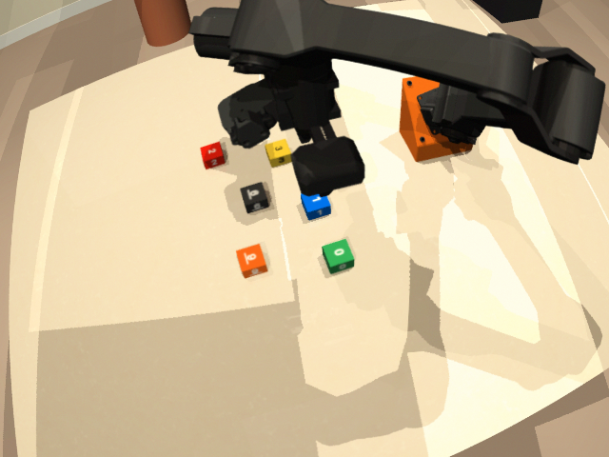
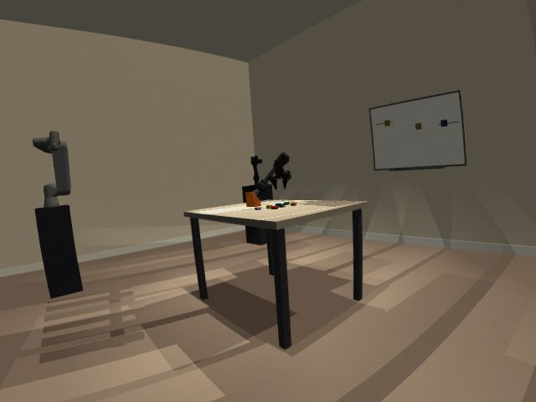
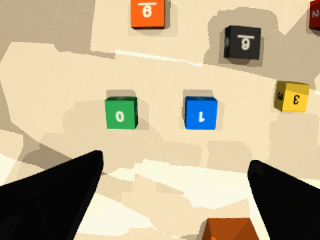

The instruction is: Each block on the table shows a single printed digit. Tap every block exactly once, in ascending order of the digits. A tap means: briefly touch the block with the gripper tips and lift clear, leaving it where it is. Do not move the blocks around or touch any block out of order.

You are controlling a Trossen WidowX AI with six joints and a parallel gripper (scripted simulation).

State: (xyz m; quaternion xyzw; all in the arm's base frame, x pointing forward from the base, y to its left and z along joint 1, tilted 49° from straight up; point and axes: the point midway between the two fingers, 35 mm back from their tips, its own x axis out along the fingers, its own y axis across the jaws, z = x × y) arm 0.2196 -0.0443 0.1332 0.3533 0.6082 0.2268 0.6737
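My gripper (image 1: 284,169) (image 2: 280,188) (image 3: 176,164) is open and empty, high above the table. The green 0 block (image 1: 338,252) (image 3: 121,113) and blue 1 block (image 1: 316,207) (image 3: 200,113) sit ahead of the fingertips in the wrist view. The red 2 block (image 1: 211,155) (image 3: 314,21) and yellow 3 block (image 1: 278,152) (image 3: 295,97) stand farther right there. The orange block (image 1: 251,260) (image 3: 148,15) shows an underlined 6, the black block (image 1: 254,197) (image 3: 243,44) an underlined 9. A white block (image 2: 258,208) shows in the exterior view; its digit is unreadable. The arm hides it in the top view.
An orange wedge-shaped box (image 1: 412,125) (image 2: 252,199) (image 3: 230,230) stands beside the arm's base. The arm (image 1: 383,39) spans the upper part of the top view. A brown-red cylinder (image 1: 164,22) shows beyond the table's edge.
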